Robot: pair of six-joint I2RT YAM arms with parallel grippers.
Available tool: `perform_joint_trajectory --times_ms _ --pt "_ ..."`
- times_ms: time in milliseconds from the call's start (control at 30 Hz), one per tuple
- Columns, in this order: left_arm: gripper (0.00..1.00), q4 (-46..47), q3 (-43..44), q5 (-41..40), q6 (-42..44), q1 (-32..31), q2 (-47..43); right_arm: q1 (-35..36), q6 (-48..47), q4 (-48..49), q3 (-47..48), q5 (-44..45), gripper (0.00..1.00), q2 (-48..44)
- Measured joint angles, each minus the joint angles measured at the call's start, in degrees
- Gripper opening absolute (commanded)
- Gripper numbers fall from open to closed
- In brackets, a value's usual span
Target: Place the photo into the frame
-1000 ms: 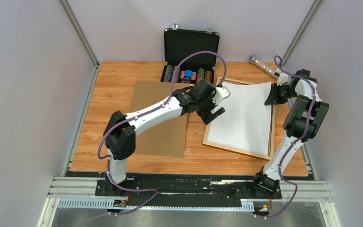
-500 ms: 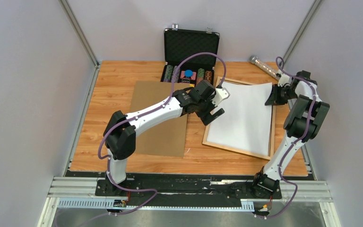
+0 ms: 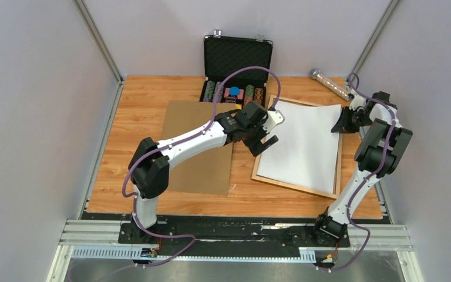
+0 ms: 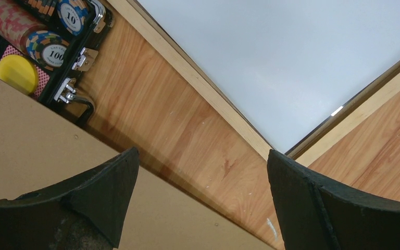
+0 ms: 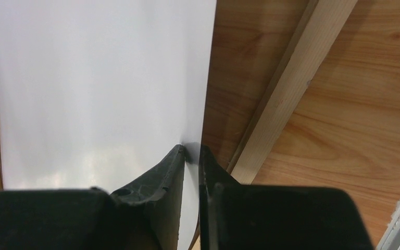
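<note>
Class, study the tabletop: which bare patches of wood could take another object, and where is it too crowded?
Bare wood: the far-left corner beside the black case; the strip left of the brown panel; the near strip before the frame. Crowded: where case, panel and frame corner come together, near the left pincer.

Left arm (image 3: 194,138), right arm (image 3: 352,194): white links, black joints, purple cable (image 3: 252,67) run along each. Left hand (image 4: 200,153), right hand (image 5: 191,153): matte black wedge fingers (image 4: 302,198).
</note>
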Motion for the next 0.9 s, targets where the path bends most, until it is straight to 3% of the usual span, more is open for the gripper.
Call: perform_joint_trajectory --times_ms 900 --pt "1.00 0.26 -0.42 -0.11 -0.02 0.00 0.00 1.05 0.98 0.28 2.34 -0.50 0.27 0.00"
